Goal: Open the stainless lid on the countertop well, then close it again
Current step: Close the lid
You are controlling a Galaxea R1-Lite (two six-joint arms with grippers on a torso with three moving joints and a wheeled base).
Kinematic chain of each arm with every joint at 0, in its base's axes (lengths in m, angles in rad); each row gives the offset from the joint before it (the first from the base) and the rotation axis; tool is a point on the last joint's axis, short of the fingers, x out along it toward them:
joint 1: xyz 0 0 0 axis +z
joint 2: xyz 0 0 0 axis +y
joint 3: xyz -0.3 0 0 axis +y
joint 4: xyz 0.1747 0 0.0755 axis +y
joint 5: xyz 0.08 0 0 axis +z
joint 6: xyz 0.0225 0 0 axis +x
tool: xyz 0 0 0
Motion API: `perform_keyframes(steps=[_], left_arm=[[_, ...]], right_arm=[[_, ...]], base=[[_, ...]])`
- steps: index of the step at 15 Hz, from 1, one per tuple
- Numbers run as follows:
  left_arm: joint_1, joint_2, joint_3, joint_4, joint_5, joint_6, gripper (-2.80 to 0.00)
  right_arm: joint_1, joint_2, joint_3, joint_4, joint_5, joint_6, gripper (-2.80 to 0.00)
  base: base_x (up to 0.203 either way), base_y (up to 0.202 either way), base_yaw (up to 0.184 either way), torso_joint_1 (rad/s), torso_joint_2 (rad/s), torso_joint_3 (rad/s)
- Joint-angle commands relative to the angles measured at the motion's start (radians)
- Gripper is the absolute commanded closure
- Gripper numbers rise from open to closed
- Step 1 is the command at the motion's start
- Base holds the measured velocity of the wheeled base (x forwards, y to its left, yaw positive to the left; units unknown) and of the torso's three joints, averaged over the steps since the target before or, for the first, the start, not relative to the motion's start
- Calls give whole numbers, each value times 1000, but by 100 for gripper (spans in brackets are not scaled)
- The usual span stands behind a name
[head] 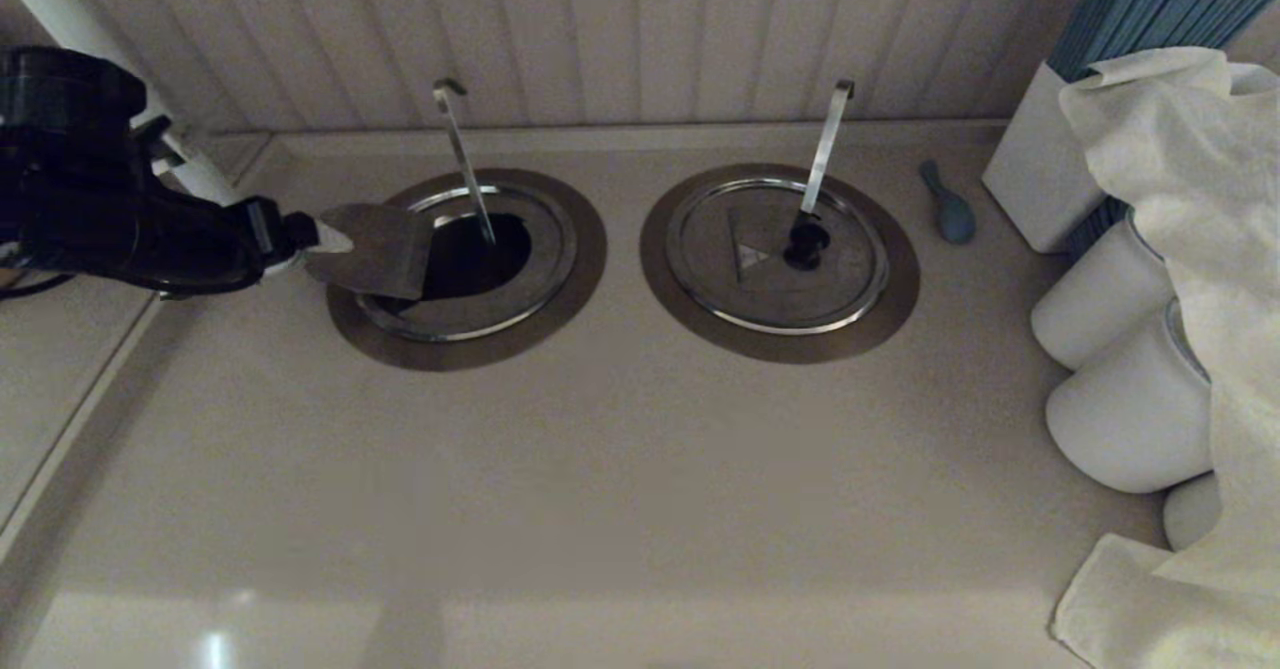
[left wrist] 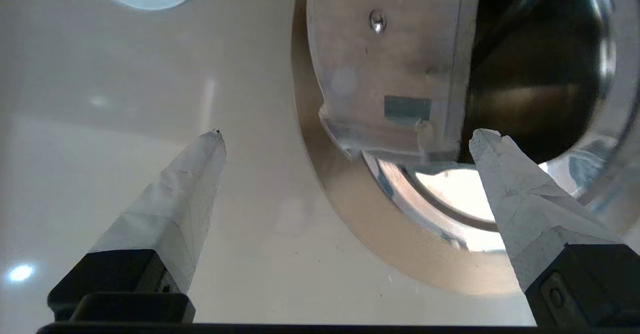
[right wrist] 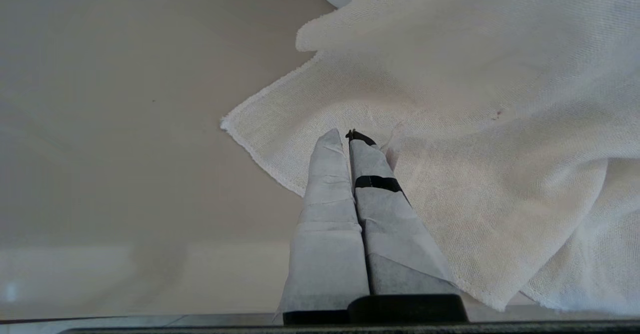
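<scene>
The stainless lid (head: 470, 314) sits in the left countertop well (head: 485, 249), whose brown-grey flange (head: 585, 269) rings it. Its folding section (head: 375, 249) stands raised toward the left, baring the dark hole. A thin hook-tipped handle (head: 463, 164) rises out of the opening. The knob and the triangular mark do not show. My left gripper (head: 328, 239) is open just left of the raised section, holding nothing. In the left wrist view the folding section (left wrist: 390, 74) stands just ahead of the gripper (left wrist: 348, 137), near one fingertip (left wrist: 487, 147). My right gripper (right wrist: 345, 137) is shut over a white cloth (right wrist: 475, 124).
The twin lid (head: 760, 294), closed, with a pale flat handle (head: 825, 149), lies to the right. A small blue utensil (head: 950, 214), white cylinders (head: 1100, 304), a draped white cloth (head: 1180, 149) and a box of blue sticks (head: 1150, 9) crowd the right side. A wall runs behind.
</scene>
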Motion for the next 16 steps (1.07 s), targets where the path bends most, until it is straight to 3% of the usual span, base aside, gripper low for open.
perform_keyframes(steps=[1, 9, 16], left_arm=[[-4, 34, 15, -38, 2, -4, -280], [-19, 71, 18, -143, 4, -47, -280], [-70, 74, -13, -149, 6, -88, -280]], right_arm=[[0, 0, 0, 0, 1, 0, 0], [0, 0, 0, 0, 1, 0, 0], [0, 0, -1, 0, 1, 0, 0]], base=[[0, 0, 0, 0, 0, 0], [0, 0, 0, 0, 0, 0], [0, 0, 0, 0, 0, 0]])
